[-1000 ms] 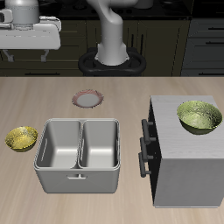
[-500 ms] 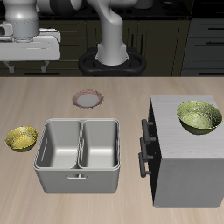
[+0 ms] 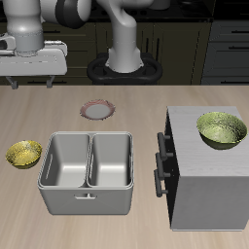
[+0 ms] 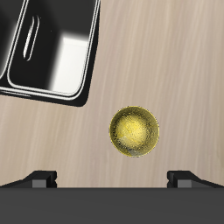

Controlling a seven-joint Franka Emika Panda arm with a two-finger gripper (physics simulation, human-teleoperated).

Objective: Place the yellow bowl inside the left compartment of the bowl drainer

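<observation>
One small yellow bowl (image 3: 24, 154) sits untouched on the wooden table (image 3: 126, 112), just beside the bowl drainer (image 3: 88, 173) on the side of its left compartment (image 3: 67, 160) and apart from its rim. Both wells of the drainer show bare grey metal, so nothing has been placed yet: the whole task remains, meaning the descent, the grasp, the lift and the drop into the left well.

From the wrist view the yellow bowl (image 4: 134, 133) lies between the two fingertips of the gripper (image 4: 113, 178), which are spread wide apart and hold nothing; a corner of the bowl drainer (image 4: 52, 52) shows beside it. In the exterior view the gripper (image 3: 29, 60) hangs high over the back of the table, well above the bowl.

Farther back on the table rests the small pinkish-rimmed plate (image 3: 96, 110), and on top of the grey cabinet (image 3: 209, 175) sits the larger yellow-green bowl (image 3: 222, 129), neither involved.

Compared with a second ago, the hand has dropped slightly, lining up over the bowl; bowl, drainer, plate and cabinet have not moved.
</observation>
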